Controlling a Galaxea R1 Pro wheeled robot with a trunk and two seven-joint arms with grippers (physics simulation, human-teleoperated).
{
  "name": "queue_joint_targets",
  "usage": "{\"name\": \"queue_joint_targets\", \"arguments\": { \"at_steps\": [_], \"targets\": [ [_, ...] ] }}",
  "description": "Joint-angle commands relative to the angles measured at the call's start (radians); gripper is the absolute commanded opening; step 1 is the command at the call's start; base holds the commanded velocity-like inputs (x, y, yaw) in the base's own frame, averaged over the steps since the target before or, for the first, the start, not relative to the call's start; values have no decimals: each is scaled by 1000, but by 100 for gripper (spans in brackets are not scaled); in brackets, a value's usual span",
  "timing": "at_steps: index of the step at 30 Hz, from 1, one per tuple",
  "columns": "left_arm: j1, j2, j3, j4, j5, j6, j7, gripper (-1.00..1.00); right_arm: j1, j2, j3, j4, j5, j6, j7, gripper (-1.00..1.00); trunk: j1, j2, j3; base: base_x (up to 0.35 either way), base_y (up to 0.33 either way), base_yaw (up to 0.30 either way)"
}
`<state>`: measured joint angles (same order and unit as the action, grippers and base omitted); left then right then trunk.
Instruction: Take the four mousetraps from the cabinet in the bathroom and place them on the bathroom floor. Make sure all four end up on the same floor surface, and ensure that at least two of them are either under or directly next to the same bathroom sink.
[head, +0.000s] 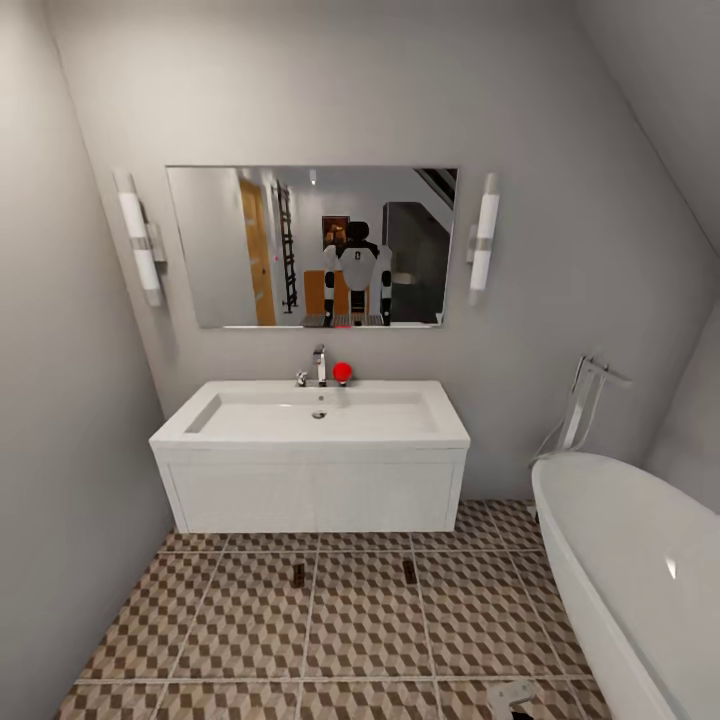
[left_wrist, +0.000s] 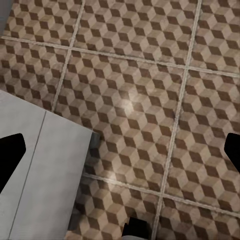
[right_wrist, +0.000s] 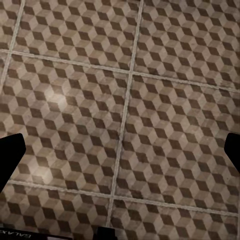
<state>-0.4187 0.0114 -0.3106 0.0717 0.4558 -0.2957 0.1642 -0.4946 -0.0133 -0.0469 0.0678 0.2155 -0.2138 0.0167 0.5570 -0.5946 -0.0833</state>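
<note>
Room: white sink (head: 310, 425) on grey wall (head: 560, 300) | floor (head: 360, 620): cube tiles, two mousetraps (head: 298, 574) below sink | both grippers: wide apart, holding nothing

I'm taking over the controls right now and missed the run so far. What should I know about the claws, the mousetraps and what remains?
Left claw: open, empty, above the bathroom floor.
Right claw: open, empty, over the same tile pattern.
Things: a small dark flat item and a second one lie on the floor just in front of the sink. They are likely mousetraps, but too small to confirm.
Done: probably two traps placed next to the sink.
Left: likely two more to fetch from the cabinet and set on these tiles.
</note>
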Motion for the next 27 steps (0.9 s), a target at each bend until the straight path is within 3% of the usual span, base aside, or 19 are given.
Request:
{"name": "queue_joint_targets", "arguments": {
  "at_steps": [1,27],
  "targets": [
    [-2,-1,-8,3,6,-5,1,100,-2,-1,-5,4,5,-7,2,100,-4,6,1,0,0,0],
    [-2,-1,-9,3,6,-5,1,100,-2,-1,-5,4,5,-6,2,100,-103,188,83,0,0,0]
  ]
}}
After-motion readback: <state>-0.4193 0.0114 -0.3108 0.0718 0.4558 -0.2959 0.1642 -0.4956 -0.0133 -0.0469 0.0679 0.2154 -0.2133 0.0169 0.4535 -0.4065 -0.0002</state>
